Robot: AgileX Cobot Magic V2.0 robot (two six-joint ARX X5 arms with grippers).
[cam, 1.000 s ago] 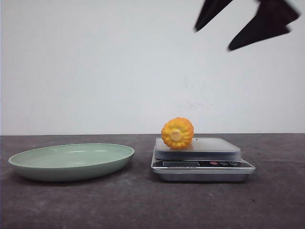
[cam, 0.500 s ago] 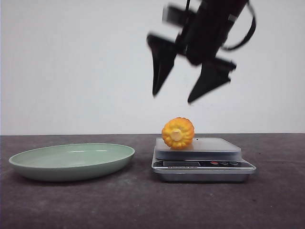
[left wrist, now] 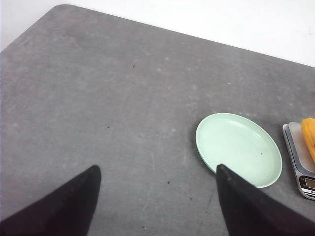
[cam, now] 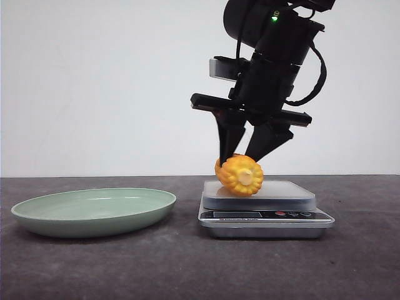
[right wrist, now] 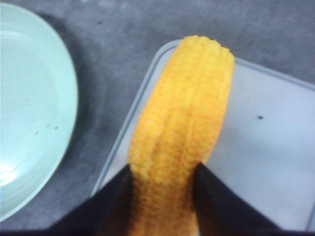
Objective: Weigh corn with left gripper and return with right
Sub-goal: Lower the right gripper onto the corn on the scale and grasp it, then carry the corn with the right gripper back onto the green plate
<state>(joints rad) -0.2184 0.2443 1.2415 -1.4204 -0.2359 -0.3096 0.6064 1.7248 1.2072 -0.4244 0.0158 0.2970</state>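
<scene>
The corn [cam: 240, 175], a short yellow-orange cob with a paler cut end, lies on the platform of a silver kitchen scale [cam: 281, 192]. My right gripper [cam: 239, 157] has come down from above and its black fingers press both sides of the cob. The right wrist view shows the gripper [right wrist: 163, 168] closed on the corn [right wrist: 182, 123] over the scale platform [right wrist: 275, 147]. My left gripper [left wrist: 156, 168] is open and empty, high above bare table. It is out of the front view. The corn's edge also shows in the left wrist view [left wrist: 310, 135].
A shallow pale green plate [cam: 94, 211] sits on the dark grey table left of the scale; it also shows in the left wrist view [left wrist: 238, 147] and the right wrist view [right wrist: 29, 108]. The scale [left wrist: 301, 162] is at the frame edge. A white wall stands behind.
My right gripper came down from the upper right onto the scale and closed around the corn. The corn has shifted and turned slightly on the platform.
</scene>
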